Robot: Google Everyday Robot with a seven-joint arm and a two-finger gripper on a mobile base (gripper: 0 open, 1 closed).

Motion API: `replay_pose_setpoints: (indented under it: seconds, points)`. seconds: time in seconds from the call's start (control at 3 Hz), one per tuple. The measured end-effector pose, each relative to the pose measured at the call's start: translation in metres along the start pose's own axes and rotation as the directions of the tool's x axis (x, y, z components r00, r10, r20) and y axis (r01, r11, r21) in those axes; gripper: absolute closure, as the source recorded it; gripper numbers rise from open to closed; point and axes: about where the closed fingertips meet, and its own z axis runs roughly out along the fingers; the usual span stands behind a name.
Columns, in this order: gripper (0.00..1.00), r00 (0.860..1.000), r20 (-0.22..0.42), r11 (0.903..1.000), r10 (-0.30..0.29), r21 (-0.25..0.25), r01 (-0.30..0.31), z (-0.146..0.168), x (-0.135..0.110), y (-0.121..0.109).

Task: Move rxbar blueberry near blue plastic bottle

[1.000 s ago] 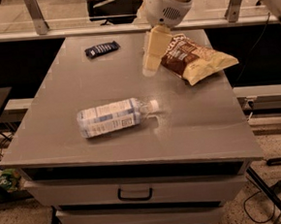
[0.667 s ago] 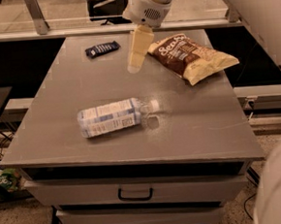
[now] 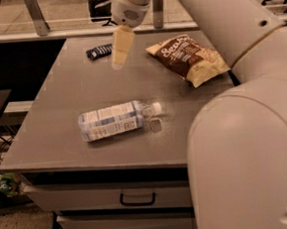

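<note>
The rxbar blueberry (image 3: pixel 99 52) is a small dark navy wrapper lying flat near the table's far left edge. The blue plastic bottle (image 3: pixel 115 120) lies on its side in the middle front of the table, white cap pointing right. My gripper (image 3: pixel 119 56) hangs from the arm above the far part of the table, just right of the rxbar and above it. It holds nothing that I can see.
A brown-and-cream chip bag (image 3: pixel 188 58) lies at the far right of the grey table (image 3: pixel 61 138). My large white arm fills the right side of the view. Drawers sit under the table front. A railing runs behind the table.
My gripper has moved left across the far side of the table, from beside the chip bag toward the rxbar. The arm now covers much more of the right side.
</note>
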Motion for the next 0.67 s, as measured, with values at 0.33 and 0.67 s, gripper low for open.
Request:
replay_pose_setpoints:
  seconds: [0.33, 0.67]
  points:
    - [0.0, 0.999, -0.013, 0.9986, 0.051, -0.014, -0.051, 0.021, -0.004, -0.018]
    - [0.0, 0.994, -0.02, 0.9936, 0.112, -0.015, -0.112, 0.043, -0.007, -0.036]
